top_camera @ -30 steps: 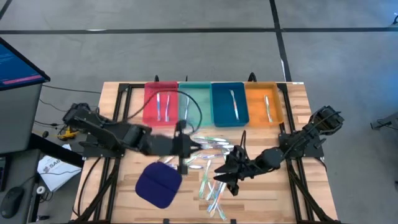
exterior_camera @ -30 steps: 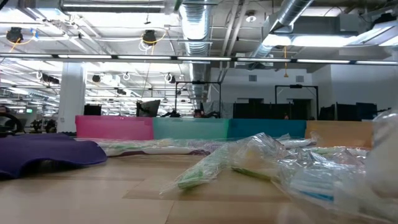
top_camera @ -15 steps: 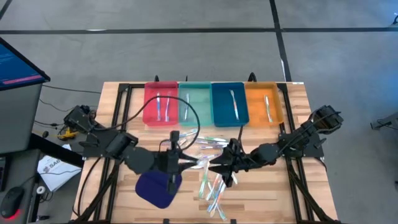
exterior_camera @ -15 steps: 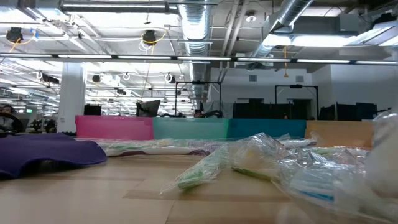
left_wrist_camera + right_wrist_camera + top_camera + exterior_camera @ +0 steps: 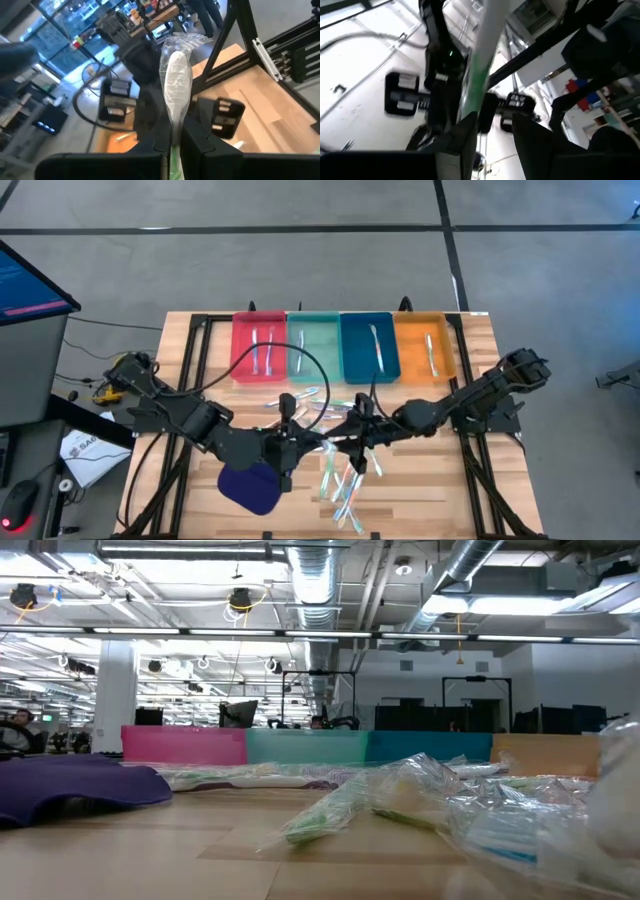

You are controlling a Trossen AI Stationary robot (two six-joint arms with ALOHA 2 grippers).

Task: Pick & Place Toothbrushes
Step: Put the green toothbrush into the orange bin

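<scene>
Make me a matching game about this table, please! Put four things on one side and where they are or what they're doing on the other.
Things:
1. red tray
2. orange tray
3. dark blue pad
4. left hand

Places or states:
a. far right end of its row
b. shut on a wrapped toothbrush
c. far left end of its row
d. lying flat, partly under the left arm

Pairs: 1-c, 2-a, 3-d, 4-b.

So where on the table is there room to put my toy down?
Bare wood lies in the table's near right corner, and left of the dark blue pad. The middle is crowded with loose toothbrushes and both grippers; the trays fill the far edge.
</scene>
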